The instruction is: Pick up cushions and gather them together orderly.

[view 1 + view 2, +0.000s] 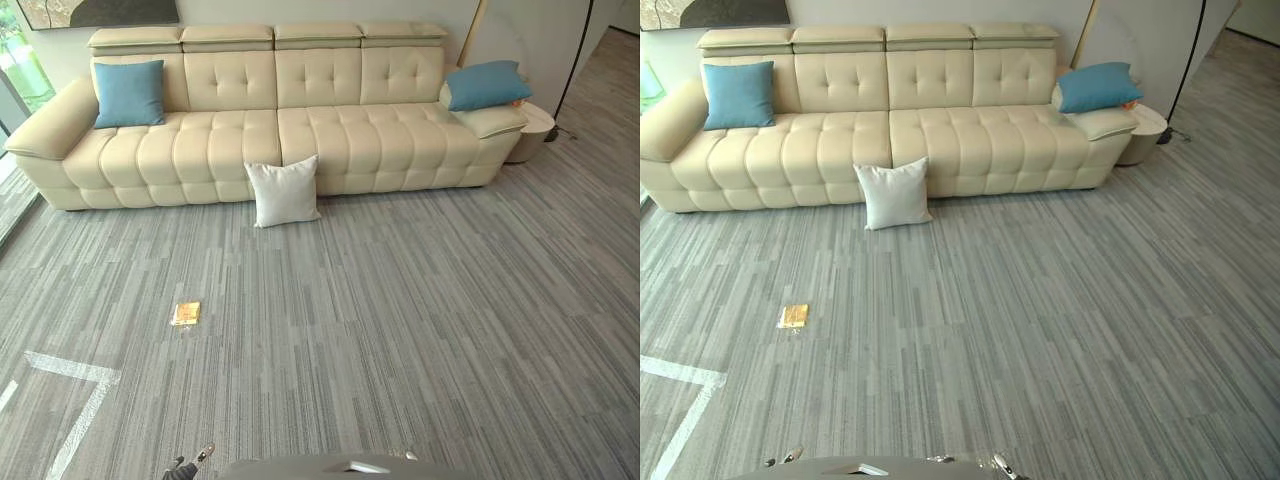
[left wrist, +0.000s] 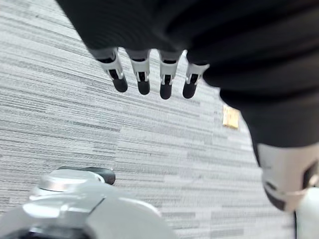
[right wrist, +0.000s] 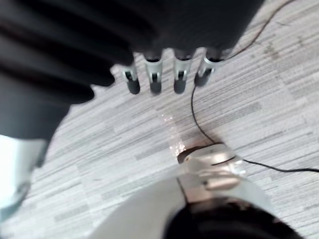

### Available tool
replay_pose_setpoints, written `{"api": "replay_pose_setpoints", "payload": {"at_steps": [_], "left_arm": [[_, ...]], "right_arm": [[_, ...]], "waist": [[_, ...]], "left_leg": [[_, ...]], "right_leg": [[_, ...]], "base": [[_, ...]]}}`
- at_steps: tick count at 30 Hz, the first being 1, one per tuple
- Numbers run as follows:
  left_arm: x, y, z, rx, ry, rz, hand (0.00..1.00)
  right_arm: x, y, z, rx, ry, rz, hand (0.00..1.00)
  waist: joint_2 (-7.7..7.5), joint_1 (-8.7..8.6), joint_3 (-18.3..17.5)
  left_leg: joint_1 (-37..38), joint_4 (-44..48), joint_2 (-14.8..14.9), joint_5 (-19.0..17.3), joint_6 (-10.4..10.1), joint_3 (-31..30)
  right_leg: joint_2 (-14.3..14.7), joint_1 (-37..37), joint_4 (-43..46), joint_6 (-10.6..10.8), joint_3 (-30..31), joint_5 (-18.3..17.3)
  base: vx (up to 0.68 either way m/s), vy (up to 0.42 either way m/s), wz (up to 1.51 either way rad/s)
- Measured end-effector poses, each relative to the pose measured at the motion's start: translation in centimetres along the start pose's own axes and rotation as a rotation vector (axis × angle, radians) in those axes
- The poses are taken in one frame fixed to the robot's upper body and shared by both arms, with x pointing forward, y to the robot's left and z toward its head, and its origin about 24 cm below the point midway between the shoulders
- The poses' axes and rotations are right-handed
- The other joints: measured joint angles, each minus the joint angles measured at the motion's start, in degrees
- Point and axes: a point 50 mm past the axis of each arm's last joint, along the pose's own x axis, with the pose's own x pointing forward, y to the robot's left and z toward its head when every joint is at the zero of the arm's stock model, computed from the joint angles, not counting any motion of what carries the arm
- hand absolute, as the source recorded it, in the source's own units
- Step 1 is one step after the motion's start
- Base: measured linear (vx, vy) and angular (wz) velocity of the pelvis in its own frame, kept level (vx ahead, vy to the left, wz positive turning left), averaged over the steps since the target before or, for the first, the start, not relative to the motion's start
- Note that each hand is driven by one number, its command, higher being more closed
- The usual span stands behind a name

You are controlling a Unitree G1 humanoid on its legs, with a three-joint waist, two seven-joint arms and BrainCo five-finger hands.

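The white cushion (image 1: 285, 192) stands on the carpet (image 1: 420, 330), leaning on the front of the cream sofa (image 1: 330, 130), well ahead of both our hands. The left blue cushion (image 1: 128, 93) sits up on the sofa's left end and the right blue cushion (image 1: 487, 85) lies on its right armrest. Our left hand (image 2: 141, 74) and right hand (image 3: 155, 77) hang over carpet, fingers straight and apart, holding nothing. A small yellow thing (image 1: 186, 313) lies between the left hand and the sofa, with white tape lines (image 1: 75, 372) further left.
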Motion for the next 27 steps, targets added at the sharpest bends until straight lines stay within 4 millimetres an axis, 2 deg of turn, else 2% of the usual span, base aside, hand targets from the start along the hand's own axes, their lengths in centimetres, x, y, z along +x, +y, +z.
{"api": "replay_pose_setpoints", "payload": {"at_steps": [9, 16, 27], "left_arm": [[0.2, -0.3, 0.7, 0.03, -0.018, -0.007, 0.0], [0.3, -0.4, 1.1, 0.036, -0.033, -0.013, 0.0], [0.4, -0.5, 1.2, 0.06, -0.037, -0.02, 0.0]], "right_arm": [[0.2, 0.6, 1.1, 0.007, -0.029, 0.009, 0.0], [0.3, 1.0, 1.9, -0.022, -0.051, 0.018, 0.0], [0.3, 1.0, 1.9, -0.025, -0.052, 0.018, 0.0]], "waist": [[-0.27, 0.06, 0.69], [-0.43, 0.16, 2.02], [-0.7, 0.1, 2.15]], "left_leg": [[1.14, -1.9, 0.21, 0.55, -0.84, -0.16], [1.64, -3.13, 0.29, 1.97, -0.46, -0.4], [0.8, -3.48, 0.45, 2.14, -0.35, -0.07]], "right_leg": [[0.21, 1.09, -1.6, 0.04, -0.56, 0.19], [0.33, 1.87, -3.04, -0.15, -1.17, 1.5], [0.47, 1.86, -5.07, -0.25, -1.35, 2.69]], "base": [[0.02, -0.015, 0.02], [-0.06, -0.028, 0.03], [-0.04, -0.022, -0.01]]}}
